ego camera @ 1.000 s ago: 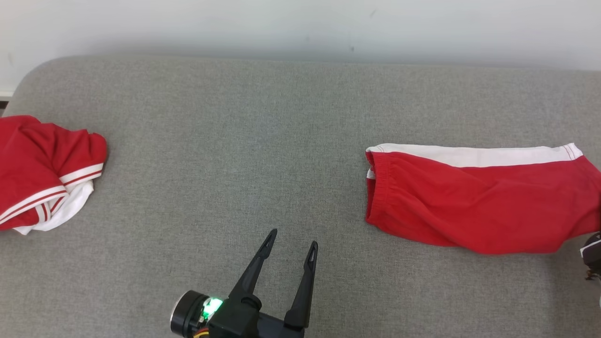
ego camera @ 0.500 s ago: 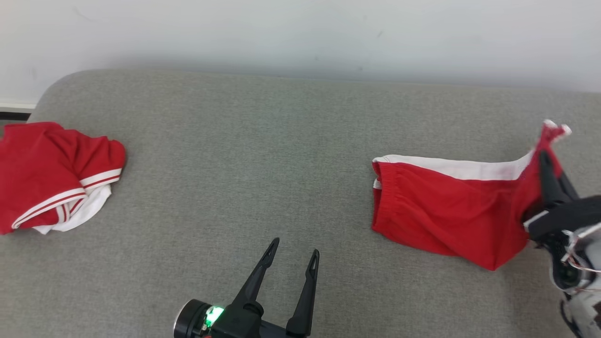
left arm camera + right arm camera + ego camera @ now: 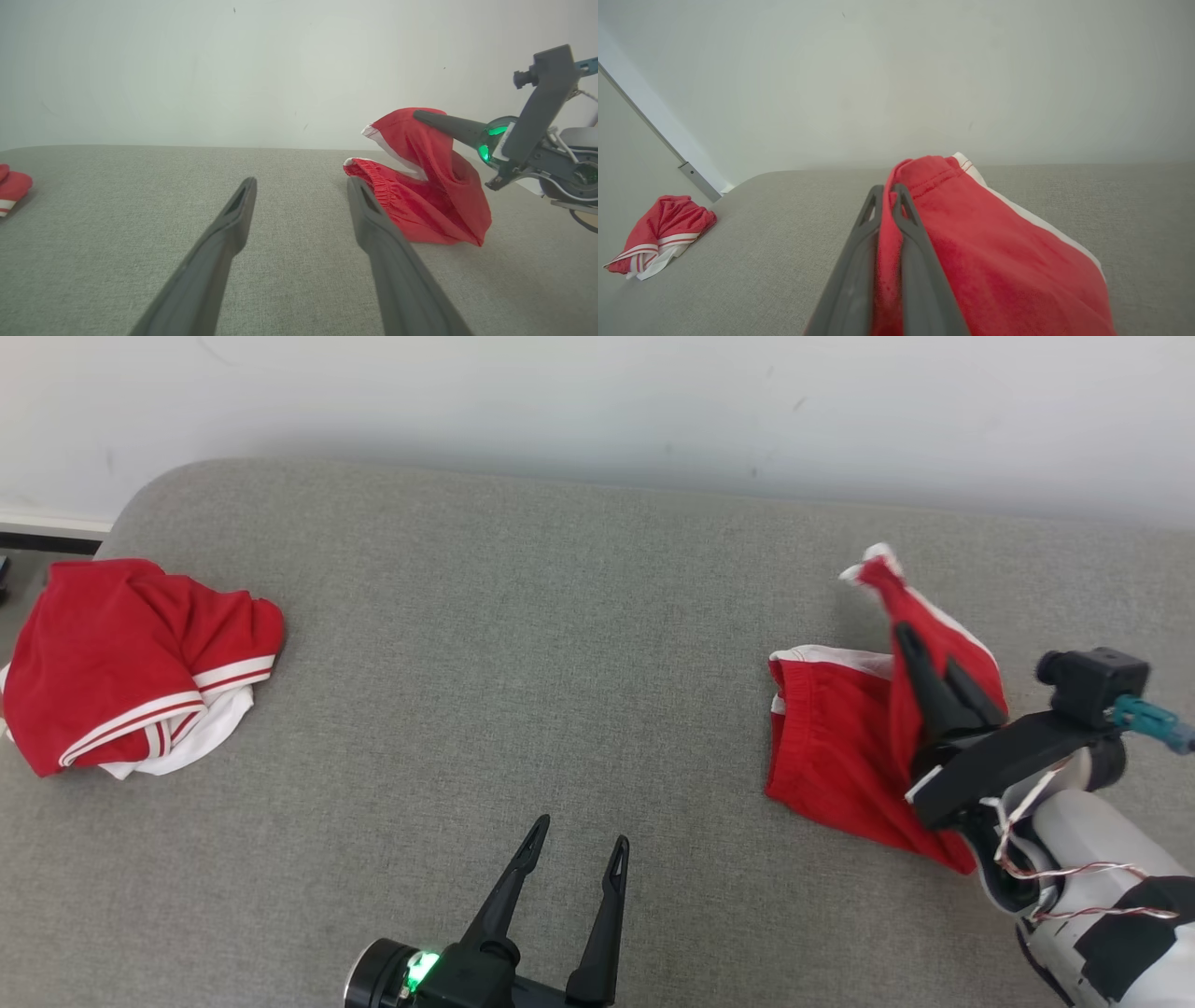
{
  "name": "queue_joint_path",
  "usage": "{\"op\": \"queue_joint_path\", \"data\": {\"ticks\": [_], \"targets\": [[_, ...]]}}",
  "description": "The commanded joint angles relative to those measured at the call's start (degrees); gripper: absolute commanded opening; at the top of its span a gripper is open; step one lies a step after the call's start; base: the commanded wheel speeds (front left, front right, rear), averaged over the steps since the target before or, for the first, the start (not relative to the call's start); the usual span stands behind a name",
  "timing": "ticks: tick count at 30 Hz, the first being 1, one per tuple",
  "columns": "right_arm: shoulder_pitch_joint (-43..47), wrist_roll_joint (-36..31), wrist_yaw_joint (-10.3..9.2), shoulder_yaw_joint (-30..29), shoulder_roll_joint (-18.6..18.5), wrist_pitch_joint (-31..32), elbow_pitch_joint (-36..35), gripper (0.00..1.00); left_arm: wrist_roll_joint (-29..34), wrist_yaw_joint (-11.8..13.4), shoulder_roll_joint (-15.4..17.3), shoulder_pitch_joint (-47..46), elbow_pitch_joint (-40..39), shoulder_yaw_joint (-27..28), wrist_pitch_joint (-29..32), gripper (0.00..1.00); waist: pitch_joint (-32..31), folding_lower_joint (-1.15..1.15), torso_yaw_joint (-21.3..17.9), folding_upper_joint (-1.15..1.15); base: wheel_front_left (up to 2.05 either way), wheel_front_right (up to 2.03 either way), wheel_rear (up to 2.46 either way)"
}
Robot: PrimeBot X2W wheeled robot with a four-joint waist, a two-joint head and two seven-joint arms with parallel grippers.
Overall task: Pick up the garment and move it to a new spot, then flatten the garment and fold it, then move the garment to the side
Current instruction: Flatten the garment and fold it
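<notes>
Hem of shorts point(image 3: 826, 756), flat 1 s ago, now lifted toward 10 o'clock by right gripper point(image 3: 922, 649) clamped on it: fold underway. Left gripper point(image 3: 581, 833) spread wide, empty.

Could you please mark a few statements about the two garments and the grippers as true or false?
1. The right gripper is shut on the red shorts. True.
2. The left gripper grips cloth as well. False: it is open and empty, above the bare gray cushion.
3. The red shorts lie wholly flat. False: the pinched end is raised off the cushion, while the waistband end rests on it.
4. A second red garment with white stripes lies crumpled at the robot's far left. True.
5. The two garments touch each other. False: a wide stretch of cushion lies between them.
</notes>
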Motion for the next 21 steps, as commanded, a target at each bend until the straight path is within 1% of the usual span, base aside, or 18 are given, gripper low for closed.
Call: {"op": "queue_joint_path", "data": {"ticks": [1,7,8,16,17,18,19,21], "targets": [[-0.31,-0.43,-0.13,0.70,0.17,-0.01,-0.62,0.00,-0.13,0.19,-0.17,0.26,0.17,0.07,-0.30,1.00,0.16,0.00,0.12,0.00,0.00,0.00,0.00],[1.43,-1.74,-0.13,6.01,-0.63,0.95,-4.35,0.00,-0.29,0.30,-0.39,0.53,0.38,0.28,-0.53,1.00,0.73,0.00,0.05,0.00,0.00,0.00,0.00],[1.86,-2.71,-0.13,7.91,-0.89,1.38,-5.13,0.00,-0.33,0.26,-0.52,0.51,0.48,0.43,-0.64,1.00,0.86,0.00,-0.16,0.00,0.00,0.00,0.00],[4.17,-3.06,-0.13,12.63,-0.22,3.18,-5.26,0.00,-0.66,0.08,-0.70,0.76,1.22,1.10,-0.83,1.00,0.66,0.00,-0.43,0.00,0.00,0.00,0.00],[4.40,-2.76,-0.13,13.02,-0.06,3.22,-5.23,0.08,-0.66,0.02,-0.59,0.98,1.27,1.19,-0.86,1.00,0.54,0.00,-0.41,0.00,0.00,0.00,0.00],[4.62,-2.59,-0.13,13.49,0.11,3.39,-5.28,0.31,-0.66,0.02,-0.50,1.12,1.34,1.24,-0.88,1.00,0.39,0.00,-0.37,0.00,0.00,0.00,0.00],[4.88,-2.33,-0.13,14.00,0.31,3.28,-5.45,0.40,-0.65,-0.04,-0.41,1.32,1.41,1.29,-0.88,1.00,0.19,0.00,-0.34,0.00,0.00,0.00,0.00],[5.42,-1.98,-0.13,14.80,0.59,3.28,-5.68,0.83,-0.67,-0.17,-0.29,1.67,1.57,1.34,-0.91,1.00,-0.26,0.00,-0.30,0.00,0.00,0.00,0.00]]}}
